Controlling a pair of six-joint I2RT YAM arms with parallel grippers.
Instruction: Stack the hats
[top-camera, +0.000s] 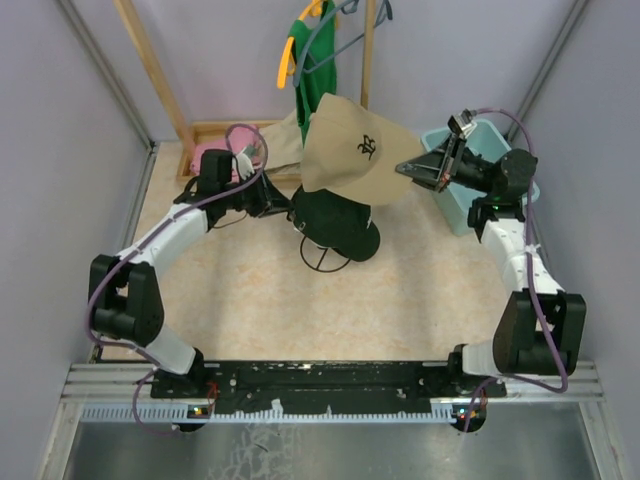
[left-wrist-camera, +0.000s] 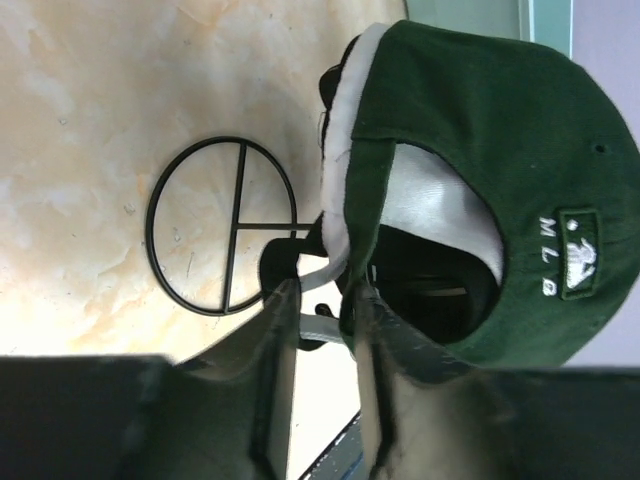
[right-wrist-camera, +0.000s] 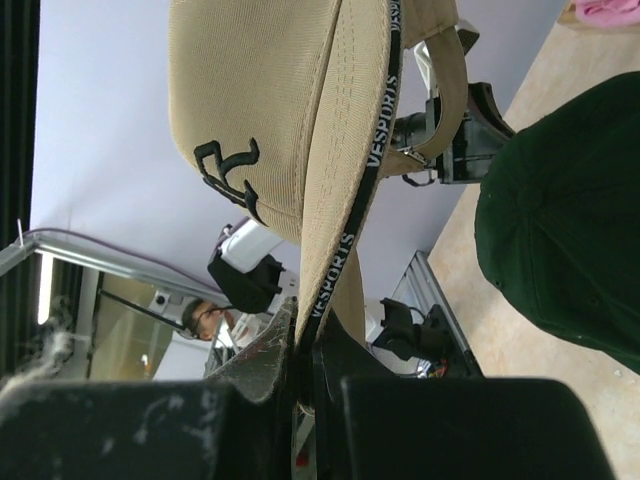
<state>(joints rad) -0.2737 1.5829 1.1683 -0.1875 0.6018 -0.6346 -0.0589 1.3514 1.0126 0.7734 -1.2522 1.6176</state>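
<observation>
Now, with the green shirt (top-camera: 318, 90) behind and the blue bin (top-camera: 455, 215) at right, your right gripper (top-camera: 425, 170) clamps the brim of the tan cap (top-camera: 350, 150), holding it over the dark cap (top-camera: 335, 225) on its wire stand (left-wrist-camera: 236, 220), brim pointing right, long axis crosswise, while your left gripper (top-camera: 280, 200), jaws apart, straddles that cap's rear rim.

At the back, green shirt (top-camera: 318, 95) on an orange hanger (top-camera: 285, 62), hung from a wooden rack (top-camera: 150, 75), pink cloth (top-camera: 222, 160) near the rack's foot. To the right, light blue bin (top-camera: 455, 215). Mid-table, black wire ring stand (left-wrist-camera: 236, 225) on the beige marbled table (top-camera: 400, 300).
</observation>
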